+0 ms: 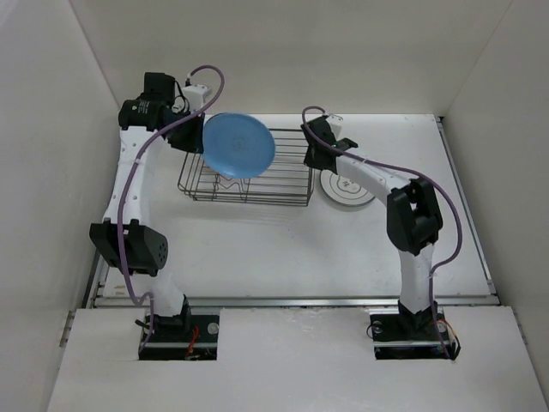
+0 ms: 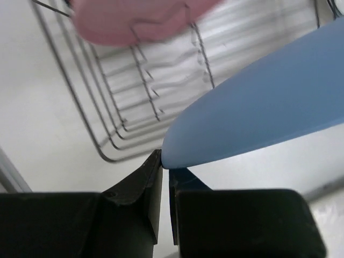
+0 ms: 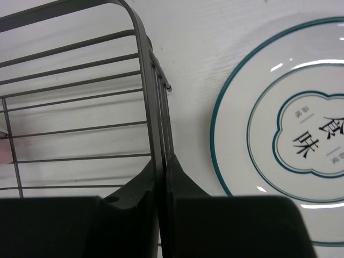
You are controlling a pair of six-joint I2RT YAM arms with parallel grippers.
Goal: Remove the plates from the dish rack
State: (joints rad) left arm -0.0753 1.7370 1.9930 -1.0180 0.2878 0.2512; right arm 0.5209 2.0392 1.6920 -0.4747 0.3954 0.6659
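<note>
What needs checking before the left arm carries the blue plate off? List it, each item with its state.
1. Grip: the left gripper is shut on the rim of the round plain blue plate: ok.
2. Blue plate lifted out of the dark metal wire dish rack: ok, the wires lie below it in the left wrist view.
3. Rack steadied: the right gripper is shut on its end wire: ok.
4. Rack emptied: not ok, a round pink plate is in it.
5. Set-down spot on the table in front of the rack: ok, it is clear.
</note>
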